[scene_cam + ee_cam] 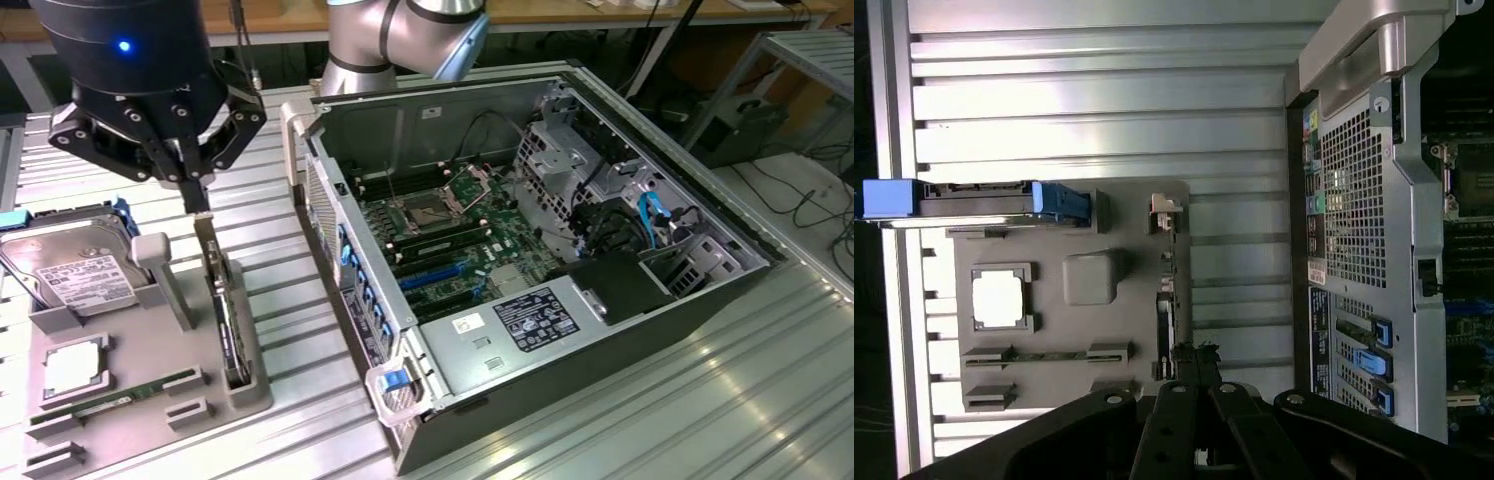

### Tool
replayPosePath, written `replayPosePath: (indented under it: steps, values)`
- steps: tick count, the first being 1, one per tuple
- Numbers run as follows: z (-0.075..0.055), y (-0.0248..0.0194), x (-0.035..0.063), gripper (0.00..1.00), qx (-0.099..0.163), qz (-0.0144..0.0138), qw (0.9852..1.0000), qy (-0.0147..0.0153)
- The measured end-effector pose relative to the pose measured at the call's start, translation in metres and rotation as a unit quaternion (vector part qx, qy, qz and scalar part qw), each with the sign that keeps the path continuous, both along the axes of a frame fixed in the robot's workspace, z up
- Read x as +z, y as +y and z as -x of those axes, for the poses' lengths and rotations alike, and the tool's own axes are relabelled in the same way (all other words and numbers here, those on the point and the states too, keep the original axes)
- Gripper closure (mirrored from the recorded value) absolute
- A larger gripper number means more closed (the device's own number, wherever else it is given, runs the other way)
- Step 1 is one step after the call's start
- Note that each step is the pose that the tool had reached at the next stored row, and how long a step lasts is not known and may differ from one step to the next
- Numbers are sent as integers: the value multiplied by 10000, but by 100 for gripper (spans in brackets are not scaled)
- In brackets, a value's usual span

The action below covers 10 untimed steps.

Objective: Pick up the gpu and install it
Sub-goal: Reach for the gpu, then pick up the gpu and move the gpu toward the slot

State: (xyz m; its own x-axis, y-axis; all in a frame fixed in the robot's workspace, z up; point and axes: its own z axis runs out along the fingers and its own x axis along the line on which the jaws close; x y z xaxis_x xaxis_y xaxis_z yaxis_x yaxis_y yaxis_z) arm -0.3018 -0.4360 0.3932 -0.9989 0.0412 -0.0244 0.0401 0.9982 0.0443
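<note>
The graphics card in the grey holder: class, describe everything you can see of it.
The graphics card is a thin, flat, dark board. It stands on its long edge in a slot along the grey holder, on the side facing the open computer case. A pale metal strip rises at one end. The gripper hangs right above that end; whether it touches the card cannot be told.

The arm [400, 40], at the top centre of the exterior view, is smooth silver tubing with rounded grey joint housings. At upper left, its black cylindrical wrist [154, 70] carries a small glowing blue light [124, 45]. The gripper [196, 198] is black. Its jointed link bars are dotted with silver pivot screws [1226, 388] and narrow to a slim tip.
</note>
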Motion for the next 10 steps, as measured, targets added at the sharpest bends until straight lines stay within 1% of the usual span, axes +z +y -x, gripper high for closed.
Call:
replayPosePath:
  steps: [2,4,10]
  values:
    - [37,-23,0,89,0,0,10000,0]
    - [55,-31,0,89,0,0,10000,0]
    - [56,-31,0,89,0,0,10000,0]
